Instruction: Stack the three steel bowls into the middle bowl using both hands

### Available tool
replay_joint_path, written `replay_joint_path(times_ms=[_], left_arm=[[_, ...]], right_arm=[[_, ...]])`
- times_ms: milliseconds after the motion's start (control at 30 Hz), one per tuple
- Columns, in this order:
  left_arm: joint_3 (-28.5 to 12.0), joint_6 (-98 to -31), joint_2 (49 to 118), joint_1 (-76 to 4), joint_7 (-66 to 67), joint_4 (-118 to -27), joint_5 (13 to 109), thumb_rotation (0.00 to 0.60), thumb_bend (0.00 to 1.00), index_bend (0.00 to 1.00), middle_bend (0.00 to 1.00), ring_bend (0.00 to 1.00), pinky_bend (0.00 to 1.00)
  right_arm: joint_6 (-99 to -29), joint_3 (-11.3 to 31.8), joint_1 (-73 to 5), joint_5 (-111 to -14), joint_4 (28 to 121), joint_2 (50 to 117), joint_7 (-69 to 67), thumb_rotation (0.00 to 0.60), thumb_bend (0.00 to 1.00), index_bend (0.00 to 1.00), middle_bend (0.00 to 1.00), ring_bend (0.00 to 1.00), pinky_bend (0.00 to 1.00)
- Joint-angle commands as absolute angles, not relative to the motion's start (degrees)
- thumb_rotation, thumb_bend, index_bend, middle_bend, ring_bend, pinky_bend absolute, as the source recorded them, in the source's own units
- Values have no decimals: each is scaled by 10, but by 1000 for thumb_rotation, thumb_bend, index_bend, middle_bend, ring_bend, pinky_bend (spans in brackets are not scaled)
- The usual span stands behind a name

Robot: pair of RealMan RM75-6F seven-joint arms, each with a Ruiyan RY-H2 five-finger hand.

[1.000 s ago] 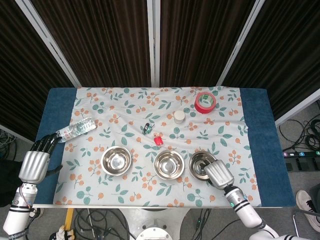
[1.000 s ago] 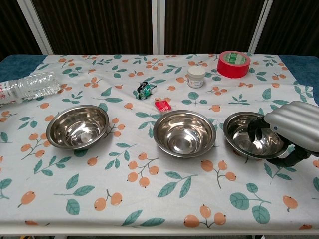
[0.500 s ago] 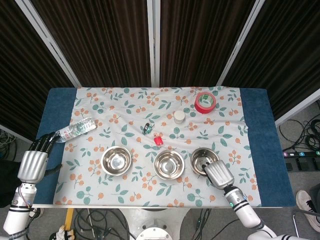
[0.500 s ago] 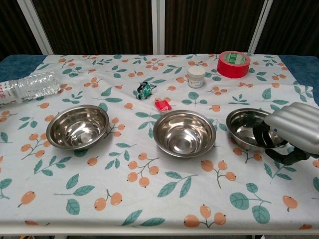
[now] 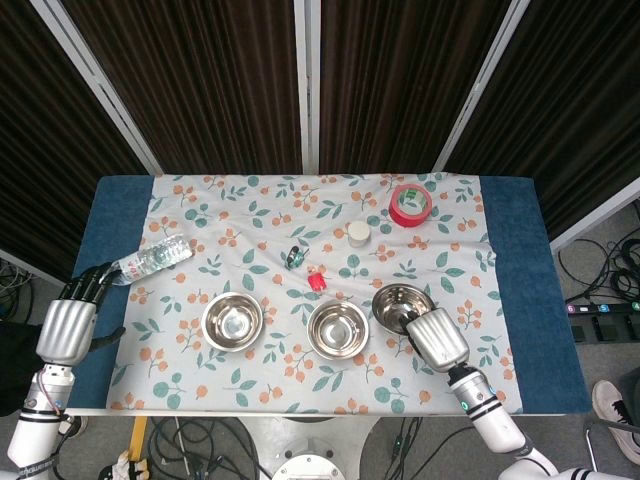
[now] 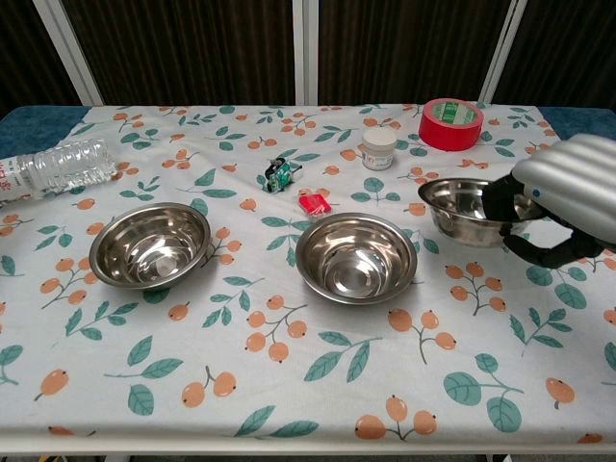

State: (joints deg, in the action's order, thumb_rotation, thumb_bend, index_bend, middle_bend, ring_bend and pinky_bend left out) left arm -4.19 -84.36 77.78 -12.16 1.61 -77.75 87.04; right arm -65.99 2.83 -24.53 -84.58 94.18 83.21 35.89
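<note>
Three steel bowls are in view. The left bowl (image 5: 232, 321) (image 6: 150, 244) and the middle bowl (image 5: 337, 329) (image 6: 356, 257) rest on the floral cloth. My right hand (image 5: 437, 338) (image 6: 561, 195) grips the rim of the right bowl (image 5: 399, 304) (image 6: 464, 209) and holds it lifted off the table, to the right of the middle bowl. At the table's left edge my left hand (image 5: 68, 320) hangs with nothing in it, its fingers apart, close to a bottle; only the head view shows it.
A clear plastic bottle (image 5: 152, 258) (image 6: 53, 166) lies at the left. Behind the bowls sit a small red item (image 5: 318, 282) (image 6: 315, 204), a green-black clip (image 5: 292, 256) (image 6: 279, 174), a white jar (image 5: 358, 234) (image 6: 377, 150) and a red tape roll (image 5: 409, 204) (image 6: 449, 122).
My right hand has closed on the right bowl's rim and raised it off the cloth, carrying it slightly back and toward the middle. The left hand has barely moved.
</note>
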Motion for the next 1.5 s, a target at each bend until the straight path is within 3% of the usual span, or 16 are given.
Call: replay_joint_path(times_ms=[33, 467, 567, 633, 667, 733, 833, 933, 1200, 1500], left_arm=[[-43, -844, 776, -121, 15, -779, 869, 600, 36, 204, 194, 144, 232], [-42, -830, 770, -119, 17, -772, 853, 600, 37, 204, 194, 144, 232], [-41, -826, 769, -119, 15, -769, 852, 600, 38, 204, 194, 144, 232], [-41, -825, 770, -119, 15, -766, 851, 600, 38, 204, 194, 144, 232], [-41, -825, 770, -119, 15, -765, 851, 600, 38, 204, 194, 144, 232], [-41, -824, 771, -119, 15, -763, 851, 600, 38, 204, 194, 144, 232], [-41, -826, 772, -119, 17, -762, 852, 600, 39, 204, 194, 144, 232], [-42, -827, 772, -120, 15, -764, 852, 600, 40, 204, 194, 144, 232], [-35, -833, 768, -121, 24, -779, 870, 600, 40, 204, 194, 144, 232], [47, -765, 742, -158, 120, -858, 984, 600, 66, 217, 215, 172, 335]], right_arm=[[-662, 46, -264, -858, 980, 822, 388, 600, 438, 646, 591, 765, 722], [-603, 42, -308, -828, 978, 888, 441, 600, 427, 647, 585, 767, 722], [-586, 37, -316, -819, 974, 890, 440, 600, 325, 622, 561, 776, 726], [-564, 34, -324, -800, 978, 883, 442, 600, 147, 514, 474, 771, 727], [-553, 33, -327, -786, 984, 878, 446, 600, 96, 465, 430, 766, 727], [-536, 34, -332, -756, 1000, 869, 456, 600, 8, 278, 273, 745, 725], [-532, 36, -338, -728, 1028, 855, 465, 600, 0, 77, 147, 729, 723], [-547, 38, -337, -725, 1051, 838, 465, 600, 0, 6, 102, 727, 723], [-612, 44, -314, -749, 1143, 742, 429, 600, 0, 0, 97, 727, 723], [-697, 88, -271, -772, 1181, 617, 286, 600, 0, 0, 128, 725, 724]])
